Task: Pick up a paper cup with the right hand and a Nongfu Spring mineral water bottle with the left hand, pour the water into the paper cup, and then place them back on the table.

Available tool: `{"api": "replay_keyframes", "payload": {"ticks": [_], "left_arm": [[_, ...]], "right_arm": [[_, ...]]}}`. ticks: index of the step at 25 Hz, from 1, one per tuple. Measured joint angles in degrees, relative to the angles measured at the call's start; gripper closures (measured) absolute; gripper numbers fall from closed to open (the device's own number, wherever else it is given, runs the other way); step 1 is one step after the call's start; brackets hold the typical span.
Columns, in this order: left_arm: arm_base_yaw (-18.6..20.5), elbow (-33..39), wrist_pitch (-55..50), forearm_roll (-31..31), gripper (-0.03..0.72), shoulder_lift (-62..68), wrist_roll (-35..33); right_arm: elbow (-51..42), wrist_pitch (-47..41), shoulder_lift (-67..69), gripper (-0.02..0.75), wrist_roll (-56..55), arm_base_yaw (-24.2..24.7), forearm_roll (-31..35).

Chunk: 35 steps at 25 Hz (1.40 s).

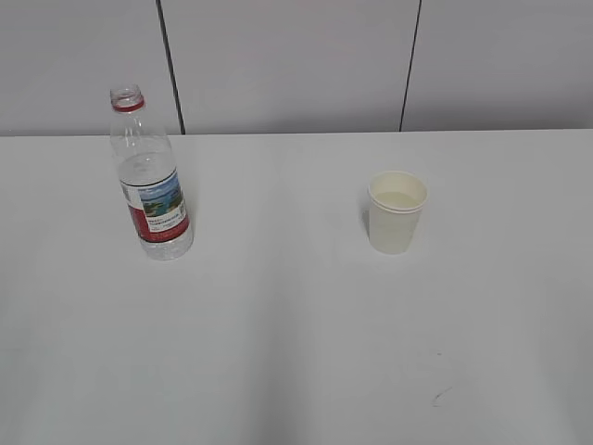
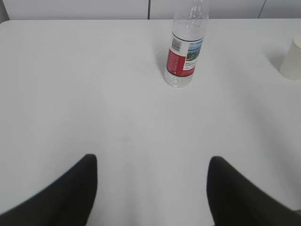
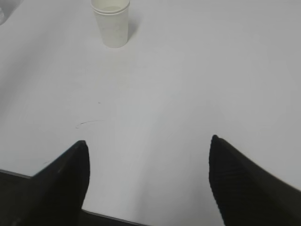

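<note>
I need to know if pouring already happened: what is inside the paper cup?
The paper cup holds a pale liquid, its surface showing just below the rim in the exterior view. The cup's wall hides how deep it goes.

one water bottle (image 1: 150, 176), one paper cup (image 1: 397, 211)

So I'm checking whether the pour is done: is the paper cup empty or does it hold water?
It holds water: the paper cup stands upright with pale liquid visible just below its rim.
</note>
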<state>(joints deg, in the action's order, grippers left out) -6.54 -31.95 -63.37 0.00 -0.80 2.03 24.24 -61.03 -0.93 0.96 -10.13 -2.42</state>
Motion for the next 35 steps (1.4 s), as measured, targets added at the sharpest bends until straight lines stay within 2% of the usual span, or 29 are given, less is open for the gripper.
{"api": "replay_keyframes", "payload": {"ticks": [17, 19, 26, 31, 35], "left_arm": [[0.00, 0.74, 1.54, -0.76, 0.260, 0.00, -0.65], [0.00, 0.74, 1.54, -0.56, 0.260, 0.00, -0.65], [1.70, 0.74, 1.54, -0.36, 0.270, 0.00, -0.65], [1.74, 0.74, 1.54, -0.36, 0.283, 0.00, -0.65], [1.74, 0.74, 1.54, -0.36, 0.284, 0.00, -0.65]], "right_arm": [[0.00, 0.04, 0.00, 0.156, 0.00, 0.00, -0.40], [0.00, 0.04, 0.00, 0.156, 0.00, 1.04, -0.82], [0.00, 0.13, 0.00, 0.156, 0.00, 9.16, -1.99], [0.00, 0.13, 0.00, 0.156, 0.00, 11.91, -2.00], [0.00, 0.13, 0.00, 0.156, 0.00, 12.22, -2.00]]}}
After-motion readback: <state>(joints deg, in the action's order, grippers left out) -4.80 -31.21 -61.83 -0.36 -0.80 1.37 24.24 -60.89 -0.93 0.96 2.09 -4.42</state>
